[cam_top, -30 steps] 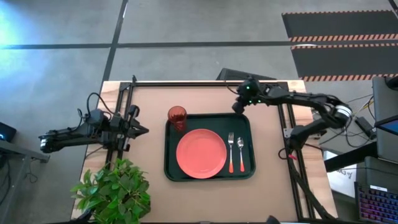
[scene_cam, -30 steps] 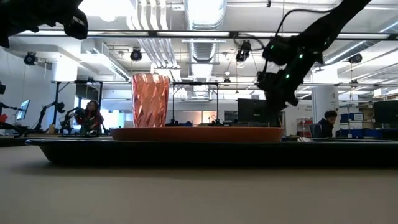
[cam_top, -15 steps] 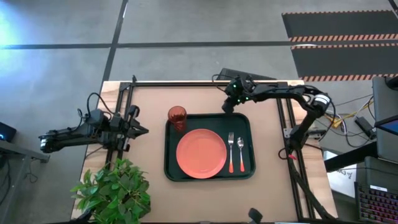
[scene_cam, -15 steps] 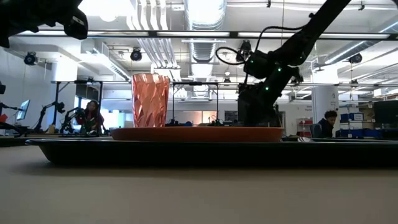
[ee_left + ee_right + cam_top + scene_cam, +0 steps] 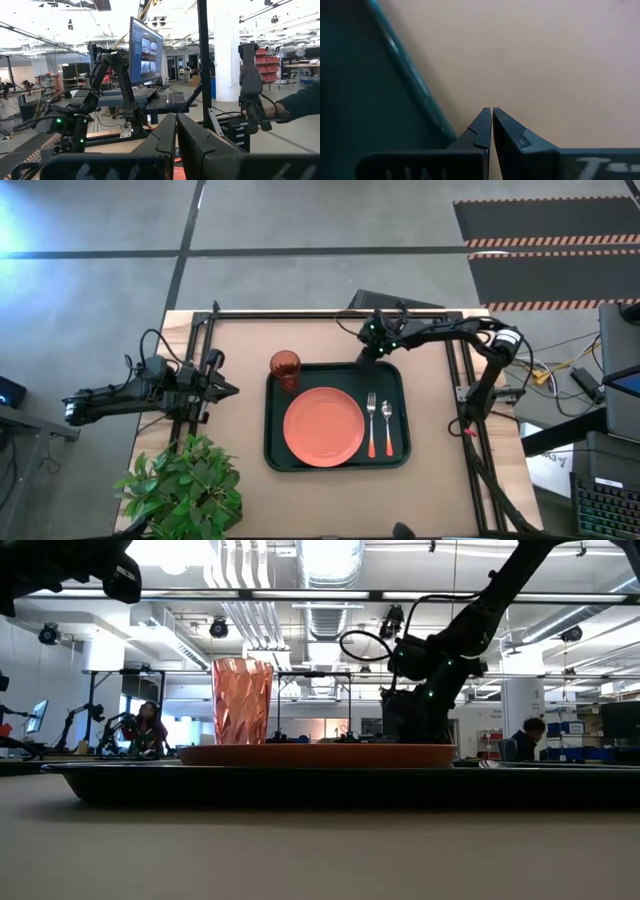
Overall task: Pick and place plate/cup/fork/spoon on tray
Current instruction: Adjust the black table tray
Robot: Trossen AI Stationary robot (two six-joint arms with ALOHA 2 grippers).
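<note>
Reaching farther in than a second ago, the right gripper (image 5: pixel 366 352) has swung from the table's right rear toward the tray's (image 5: pixel 277 455) back edge and now hangs low just at its rim, fingers pressed together and holding nothing. The left gripper (image 5: pixel 230 390) has not moved, waiting at the table's left edge with its fingers closed and empty. On the dark tray, nothing has shifted: the salmon plate (image 5: pixel 323 426) lies in the middle, the cup (image 5: pixel 285 367) stands upright at the back left corner, and the fork (image 5: pixel 371 425) and spoon (image 5: pixel 387 427) lie side by side right of the plate. A leafy plant (image 5: pixel 185 485) sits at the pale wooden table's (image 5: pixel 430 480) front left corner. Beyond lies a bright workshop with ceiling ducts, monitors and seated people. No readable writing shows.
</note>
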